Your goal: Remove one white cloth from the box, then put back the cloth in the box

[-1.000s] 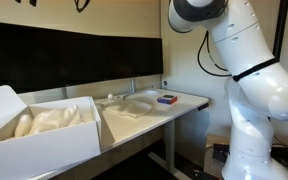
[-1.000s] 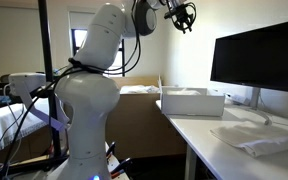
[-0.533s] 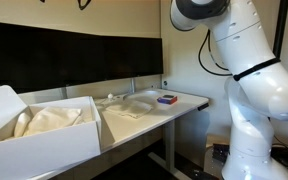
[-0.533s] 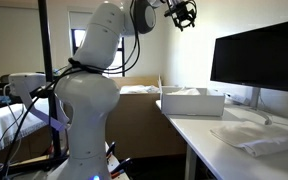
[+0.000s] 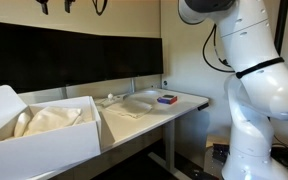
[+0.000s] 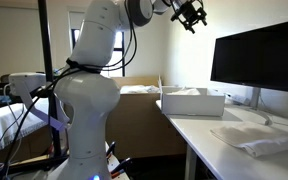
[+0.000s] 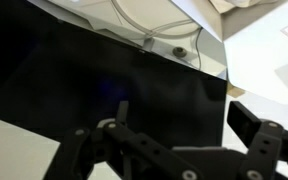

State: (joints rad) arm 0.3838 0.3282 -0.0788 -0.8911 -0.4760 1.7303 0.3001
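White cloth (image 5: 54,120) lengthwise along box (image 5: 44,152) (crumpled)

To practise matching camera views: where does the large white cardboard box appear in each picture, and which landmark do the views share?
In an exterior view: large white cardboard box at lower left, lid open.
In an exterior view: centre right, on the desk.
Wrist view: at upper right, partly in view.
Shared landmark: the wide black monitor.

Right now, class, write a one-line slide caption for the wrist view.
Open jaws hang over the dark monitor, cables trailing on the white desk.
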